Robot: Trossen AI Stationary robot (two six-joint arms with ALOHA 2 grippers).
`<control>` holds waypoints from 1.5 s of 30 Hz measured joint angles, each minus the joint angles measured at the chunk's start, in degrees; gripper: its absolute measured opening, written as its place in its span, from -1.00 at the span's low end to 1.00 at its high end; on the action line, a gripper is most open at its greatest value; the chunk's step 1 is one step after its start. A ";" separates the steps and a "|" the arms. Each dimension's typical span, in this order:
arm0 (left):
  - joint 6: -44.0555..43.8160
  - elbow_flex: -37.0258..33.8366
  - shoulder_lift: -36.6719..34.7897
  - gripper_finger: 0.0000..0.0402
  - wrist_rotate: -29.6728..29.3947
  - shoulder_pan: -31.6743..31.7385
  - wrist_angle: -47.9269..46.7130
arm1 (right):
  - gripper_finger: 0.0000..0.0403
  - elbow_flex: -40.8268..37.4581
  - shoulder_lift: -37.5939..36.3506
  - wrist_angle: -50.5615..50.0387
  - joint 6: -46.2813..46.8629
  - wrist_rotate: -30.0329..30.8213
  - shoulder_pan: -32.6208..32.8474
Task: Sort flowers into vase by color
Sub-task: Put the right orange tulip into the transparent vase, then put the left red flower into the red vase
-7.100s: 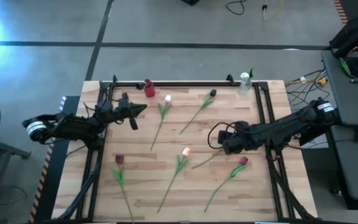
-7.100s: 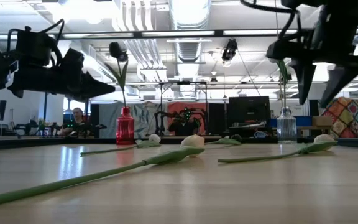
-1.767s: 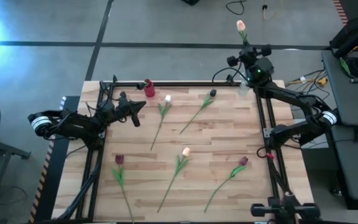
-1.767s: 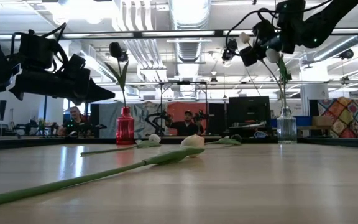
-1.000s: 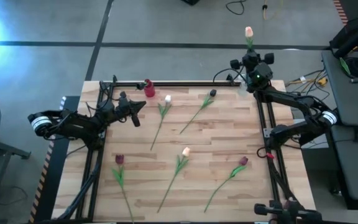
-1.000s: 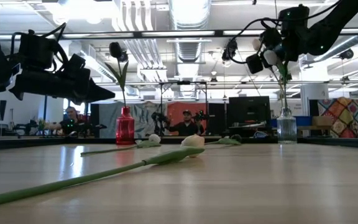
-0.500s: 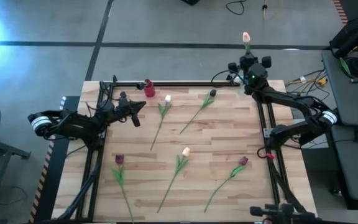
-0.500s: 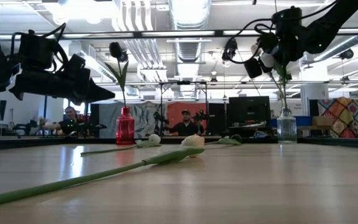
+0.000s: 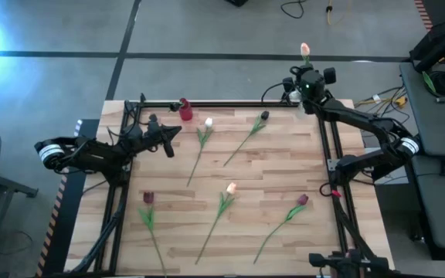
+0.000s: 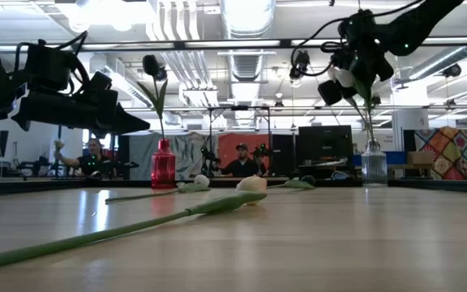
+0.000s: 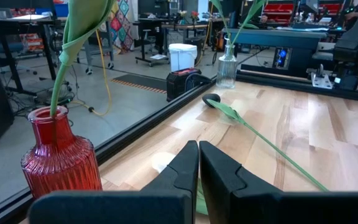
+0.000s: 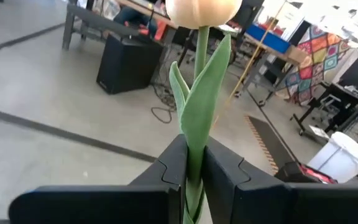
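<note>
My right gripper (image 12: pixel 194 158) is shut on a peach tulip (image 9: pixel 305 50) high over the table's far right corner, above the clear vase (image 10: pixel 373 165). The red vase (image 9: pixel 185 110) stands at the far edge with a dark flower (image 10: pixel 150 65) in it. Several tulips lie flat on the table: a white one (image 9: pixel 208 122), a dark one (image 9: pixel 264 115), a peach one (image 9: pixel 231 188) and two maroon ones (image 9: pixel 148 198) (image 9: pixel 303 200). My left gripper (image 11: pixel 199 158) hovers shut at the far left, near the red vase, with nothing in it. My right gripper pinches the tulip's stem and wrapped leaf (image 12: pixel 196 134) between its two fingers, some way below the head (image 12: pixel 202 9). The fingers lie about level, across the stem. The tulip stands upright, head up, and its lower stem (image 10: pixel 366 122) runs down to the clear vase's neck.
A black metal frame (image 9: pixel 230 104) runs along the table's far edge and both sides. People sit in the room beyond the table (image 10: pixel 242 162). Bare wood lies in the table's middle and near the front edge.
My right gripper has risen and moved far across to the table's far right corner, above the clear vase, and now holds the peach tulip. The tulip is now upright, its stem over the vase.
</note>
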 joint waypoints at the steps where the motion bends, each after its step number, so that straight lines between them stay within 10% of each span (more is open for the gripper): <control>1: 0.00 0.00 0.00 -1.00 0.00 0.01 -0.07 | -0.81 0.98 0.00 -2.11 0.41 0.00 0.00; 19: 0.00 -0.02 0.00 -1.00 0.20 0.01 -1.27 | -0.20 22.48 0.07 -46.74 15.23 -3.56 0.00; 33: 0.87 -0.02 0.00 -1.00 1.19 0.00 -1.64 | -0.44 35.04 0.09 -53.66 7.66 -14.75 0.33; 45: -0.63 2.28 0.00 -1.00 7.67 -1.27 -5.29 | -0.95 35.98 -0.26 -51.19 -4.37 -24.34 13.25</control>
